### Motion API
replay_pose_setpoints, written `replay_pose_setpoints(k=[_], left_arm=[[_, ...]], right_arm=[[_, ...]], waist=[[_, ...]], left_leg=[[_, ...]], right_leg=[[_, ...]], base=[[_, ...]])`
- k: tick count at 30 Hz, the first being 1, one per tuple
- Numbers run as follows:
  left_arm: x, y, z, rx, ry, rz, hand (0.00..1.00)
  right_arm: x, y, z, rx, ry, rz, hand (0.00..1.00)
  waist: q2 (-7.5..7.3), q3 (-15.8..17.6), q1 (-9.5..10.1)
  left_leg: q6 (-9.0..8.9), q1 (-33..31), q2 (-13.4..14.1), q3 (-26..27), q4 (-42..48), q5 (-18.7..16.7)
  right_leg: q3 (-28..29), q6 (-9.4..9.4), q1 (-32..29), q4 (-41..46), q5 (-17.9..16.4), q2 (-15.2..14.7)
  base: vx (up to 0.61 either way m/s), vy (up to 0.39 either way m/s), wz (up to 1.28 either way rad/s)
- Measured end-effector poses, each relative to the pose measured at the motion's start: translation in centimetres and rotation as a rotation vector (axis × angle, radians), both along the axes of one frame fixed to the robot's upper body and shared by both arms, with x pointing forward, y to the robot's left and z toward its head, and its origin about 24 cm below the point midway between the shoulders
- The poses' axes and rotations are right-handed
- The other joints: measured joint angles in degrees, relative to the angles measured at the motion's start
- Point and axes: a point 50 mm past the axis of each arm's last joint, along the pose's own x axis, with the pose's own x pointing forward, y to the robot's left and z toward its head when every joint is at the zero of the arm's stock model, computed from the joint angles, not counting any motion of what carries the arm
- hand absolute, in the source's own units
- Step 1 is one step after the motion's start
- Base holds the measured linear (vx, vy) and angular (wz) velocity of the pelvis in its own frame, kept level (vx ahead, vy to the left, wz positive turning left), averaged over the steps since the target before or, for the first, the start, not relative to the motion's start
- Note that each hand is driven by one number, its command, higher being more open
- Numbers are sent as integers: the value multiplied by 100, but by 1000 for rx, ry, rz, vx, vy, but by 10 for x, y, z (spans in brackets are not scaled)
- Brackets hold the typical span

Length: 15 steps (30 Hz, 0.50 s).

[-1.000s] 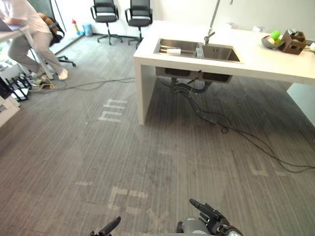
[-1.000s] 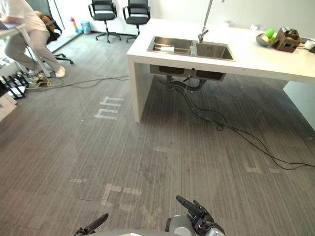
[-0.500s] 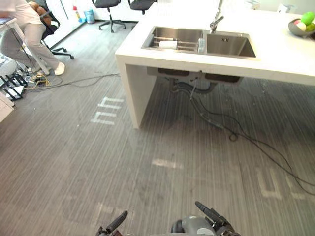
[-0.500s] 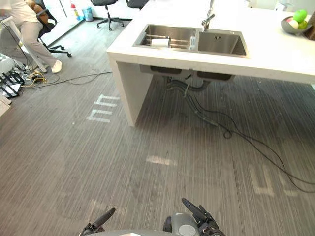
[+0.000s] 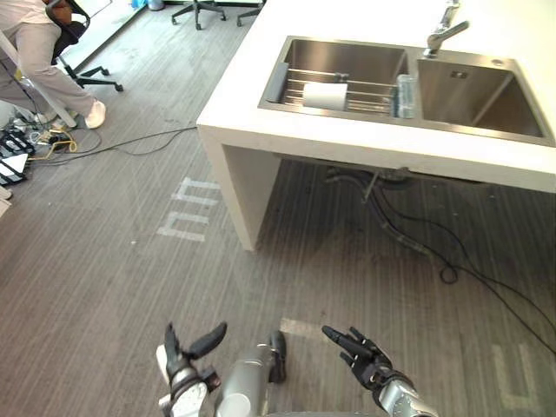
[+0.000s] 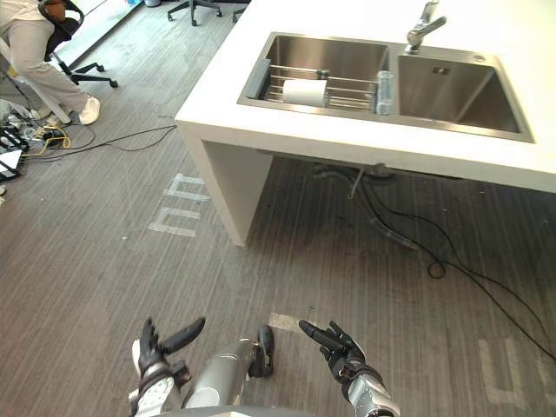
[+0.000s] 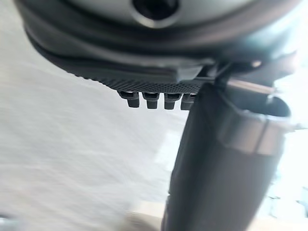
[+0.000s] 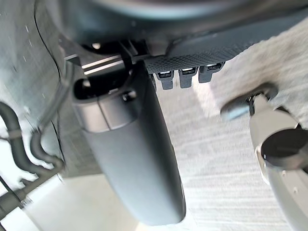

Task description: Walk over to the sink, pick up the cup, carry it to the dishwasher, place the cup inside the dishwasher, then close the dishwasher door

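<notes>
A white cup (image 5: 326,95) lies on its side on a wire rack in the left basin of the steel sink (image 5: 347,61), set in a white counter (image 5: 261,130) ahead of me. A clear glass (image 5: 405,84) stands at the divider between the basins. My left hand (image 5: 187,356) and right hand (image 5: 358,354) hang low over the floor, well short of the counter. Both are open and hold nothing. The left wrist view shows straight fingertips (image 7: 154,99) and the thumb (image 7: 216,163); the right wrist view shows the same, fingertips (image 8: 185,74) beside the thumb (image 8: 130,159).
A faucet (image 5: 445,33) rises behind the sink. Hoses and cables (image 5: 408,243) trail from under the counter across the floor. A person (image 5: 39,52) sits at the far left on an office chair (image 5: 78,35), with more cables (image 5: 130,143) there. White tape marks (image 5: 187,221) lie on the carpet.
The camera has moved closer to the sink, which now looms larger and nearer. Both hands have come up further into the eye views with fingers spread.
</notes>
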Motion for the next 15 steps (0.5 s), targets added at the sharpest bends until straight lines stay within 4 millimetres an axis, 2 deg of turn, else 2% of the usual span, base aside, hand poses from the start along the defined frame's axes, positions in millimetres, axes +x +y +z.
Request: replay_pose_setpoints(k=[1, 2, 3, 4, 5, 6, 7, 8, 9, 10, 11, 12, 13, 14, 15], left_arm=[[10, 2, 18, 41, -83, 5, 100], [17, 3, 33, 72, -150, 4, 100], [26, 6, 56, 126, -247, -1, 100], [35, 11, 97, 207, -421, 3, 100], [37, 12, 112, 237, -484, 8, 100], [39, 13, 131, 285, -564, 11, 100], [39, 13, 154, 371, -668, 13, 100], [39, 13, 160, 410, -698, 15, 100], [39, 11, 171, 469, -749, 12, 100], [40, 9, 174, 490, -764, 8, 100], [43, 5, 179, 535, -784, 2, 100], [43, 2, 181, 573, -798, -11, 100], [43, 0, 182, 586, -805, -22, 100], [42, -2, 185, 619, -820, -47, 100], [39, -2, 188, 639, -835, -57, 100]], right_arm=[[-5, 2, -2, 7, 16, -9, 100], [-10, 4, -4, 11, 28, -18, 100], [-17, 6, -6, 14, 49, -28, 100], [-28, 6, -10, 15, 88, -39, 100], [-27, 3, -8, 4, 85, -36, 100], [-25, -1, -6, -12, 65, -42, 100], [-22, -6, -2, -30, 33, -43, 100], [-21, -6, -1, -32, 25, -44, 100], [-17, -5, 0, -30, 2, -46, 100], [-15, -3, 2, -27, -10, -48, 100], [-12, -1, 3, -22, -26, -47, 100], [-10, 2, 4, -17, -35, -44, 100], [-10, 3, 4, -14, -36, -42, 100], [-12, 6, 3, -8, -30, -40, 100], [-14, 9, 2, 0, -28, -39, 100]], waist=[[-66, -43, -2], [-126, -77, -1], [-186, -114, -18], [-225, -129, -109], [-225, -135, -125], [-211, -143, -178], [-158, -178, -249], [-150, -204, -269], [-125, -223, -334], [-120, -222, -377], [-104, -219, -436], [-104, -222, -466], [-108, -225, -469], [-175, -265, -469], [-284, -337, -472]], left_leg=[[-41, 253, -87, 1, -189, -74], [-42, 446, -172, 0, -350, -99], [-20, 718, -270, -37, -573, -143], [-36, 1150, -366, -96, -814, -294], [-48, 1293, -396, -79, -861, -371], [-74, 1569, -450, -76, -996, -441], [-129, 2083, -429, -99, -1298, -491], [-143, 2278, -400, -116, -1416, -495], [-212, 2597, -325, -196, -1595, -534], [-279, 2718, -261, -254, -1617, -574], [-443, 2895, -121, -325, -1614, -670], [-642, 3043, 20, -359, -1605, -795], [-740, 3111, 69, -370, -1593, -875], [-880, 3192, 98, -380, -1511, -1054], [-950, 3257, 58, -422, -1372, -1271]], right_leg=[[-61, 77, -161, 542, 196, -82], [-128, 240, -363, 1056, 378, -129], [-188, 610, -713, 1867, 856, -231], [-298, 1052, -1424, 3502, 1511, -474], [-404, 976, -1809, 4223, 1434, -644], [-629, 719, -2267, 5031, 1200, -877], [-858, 400, -2827, 5547, 790, -1004], [-929, 312, -3011, 5525, 577, -977], [-1088, 275, -3309, 5211, 139, -890], [-1180, 247, -3405, 4925, -31, -844], [-1374, 167, -3559, 4129, -288, -758], [-1526, 115, -3641, 3111, -331, -683], [-1539, 66, -3650, 2526, -285, -617], [-1398, -29, -3621, 1231, 130, -480], [-1106, -234, -3679, 613, 936, -378]], base=[[434, 119, -6], [335, 85, 3], [492, 123, 6], [398, 105, -1], [386, 110, -8], [382, 129, -15], [391, 122, -10], [487, 101, -3], [324, 13, 11], [388, -48, 30], [454, -125, 37], [463, -147, 34], [492, -174, 28], [347, -142, 19], [451, -195, 6]])
